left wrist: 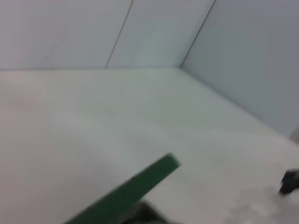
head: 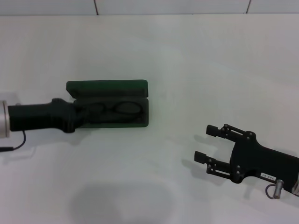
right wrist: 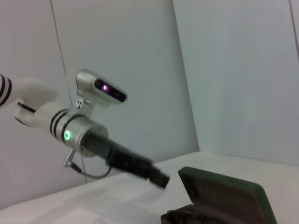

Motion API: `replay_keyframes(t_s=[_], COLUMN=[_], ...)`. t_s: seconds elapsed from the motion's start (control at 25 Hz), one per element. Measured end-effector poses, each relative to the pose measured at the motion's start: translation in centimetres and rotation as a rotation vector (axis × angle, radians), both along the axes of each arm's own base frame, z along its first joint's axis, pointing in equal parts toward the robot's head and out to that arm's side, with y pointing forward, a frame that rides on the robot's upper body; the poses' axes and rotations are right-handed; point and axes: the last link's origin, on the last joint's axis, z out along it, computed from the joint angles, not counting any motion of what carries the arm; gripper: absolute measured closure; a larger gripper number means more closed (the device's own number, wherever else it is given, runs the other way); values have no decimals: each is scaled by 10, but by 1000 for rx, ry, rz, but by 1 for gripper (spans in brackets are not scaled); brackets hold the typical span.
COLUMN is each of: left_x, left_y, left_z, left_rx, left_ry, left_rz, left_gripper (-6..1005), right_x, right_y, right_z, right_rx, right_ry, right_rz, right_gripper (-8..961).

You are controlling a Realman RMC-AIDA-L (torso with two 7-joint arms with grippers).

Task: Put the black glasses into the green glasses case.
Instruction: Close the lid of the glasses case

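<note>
The green glasses case looks like a hard shell with a matt dark green skin, and its inside looks soft and felt-like, duller than the outside. The black glasses lying in it have a thin black frame with clear lenses. The counter is smooth, matt white, and the right tool looks like matt black plastic or metal.

A plain white table carries the scene. Directly on it, left of centre, lies one dark green rectangular hard glasses case with rounded corners, open, its lid raised on the far side.
</note>
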Motion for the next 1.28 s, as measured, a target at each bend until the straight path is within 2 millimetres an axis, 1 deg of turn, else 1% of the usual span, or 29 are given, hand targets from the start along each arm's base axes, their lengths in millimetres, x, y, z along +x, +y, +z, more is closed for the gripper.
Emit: replay_keyframes(t_s=[0.12,0.28,0.32,0.4,0.48,0.6,0.64,0.72,0.88,0.96,1.08,1.28], left_x=[10,24,28,35,46,58,64,69,64,61,61,61], left_y=[7,24,32,43,57,69,74,81,86,85,83,80], left_z=[8,19,22,25,27,26,24,17,-2,-14,-32,-49], left_rx=[4,-8,-1,15,42,74,87,102,147,187,243,309], left_ry=[-60,-88,-84,-64,-3,71,96,117,152,171,173,194], left_rz=[34,120,155,201,266,333,356,388,449,468,469,447], left_gripper=[985,985,985,985,985,985,985,985,985,985,985,984], right_x=[2,4,5,8,11,15,15,16,17,17,18,18], right_y=[-1,-4,-4,-5,-5,-6,-7,-8,-8,-8,-7,-7], right_z=[0,0,1,2,4,4,4,4,4,5,6,7], right_rx=[4,8,10,20,28,30,29,29,30,35,41,43], right_ry=[-4,-4,-3,-1,0,-1,-2,-2,-2,0,1,0], right_rz=[-1,-11,-15,-32,-51,-66,-68,-70,-75,-78,-82,-83], right_gripper=[218,218,218,218,218,218,218,218,218,218,218,218])
